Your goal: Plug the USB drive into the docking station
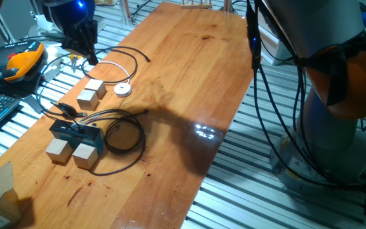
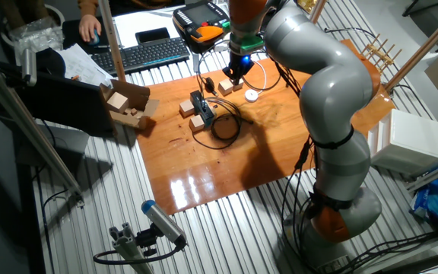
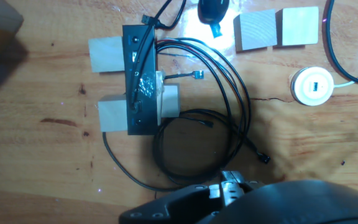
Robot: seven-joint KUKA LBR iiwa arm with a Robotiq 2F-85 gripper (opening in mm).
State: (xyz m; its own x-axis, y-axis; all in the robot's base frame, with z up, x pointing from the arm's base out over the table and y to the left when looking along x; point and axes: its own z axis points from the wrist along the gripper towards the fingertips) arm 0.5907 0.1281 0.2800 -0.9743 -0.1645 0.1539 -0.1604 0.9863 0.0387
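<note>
The docking station is a flat dark box lying between pale wooden cubes, with several thin black cables running from it; it also shows in one fixed view and the other fixed view. The USB drive is a small black stick lying on the table beside the two far cubes, also seen in one fixed view. My gripper hangs above the table's far left part, away from both, and shows in the other fixed view. Its dark fingers blur the bottom of the hand view, and nothing shows between them.
A round white puck on a white cable lies right of the cubes. A coil of black cable lies beside the dock. Two more cubes flank the dock. A keyboard and an orange pendant sit off the table's left edge.
</note>
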